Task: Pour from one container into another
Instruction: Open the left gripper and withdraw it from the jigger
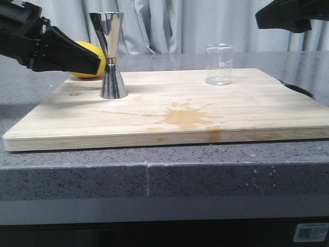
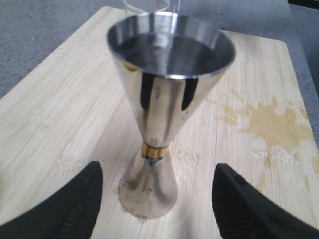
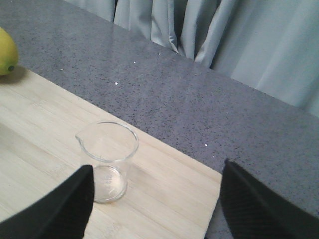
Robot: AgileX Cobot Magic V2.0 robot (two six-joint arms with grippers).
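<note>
The steel jigger (image 1: 111, 55) with a gold waist band stands upright on the left of the wooden board (image 1: 169, 110). My left gripper (image 2: 157, 199) is open, its fingers just short of the jigger's (image 2: 162, 104) waist. The clear glass beaker (image 1: 220, 64) stands upright on the board's far right. My right gripper (image 3: 157, 199) is open above the board's corner, with the beaker (image 3: 107, 159) just beside its one finger. In the front view the right arm's dark body (image 1: 290, 15) shows, high at the upper right.
A yellow lemon (image 1: 91, 62) lies behind the jigger, partly hidden by the left arm (image 1: 46, 46). A yellowish spill stain (image 1: 187, 117) marks the board's middle front. Grey stone counter (image 1: 164, 170) surrounds the board; grey curtains hang behind.
</note>
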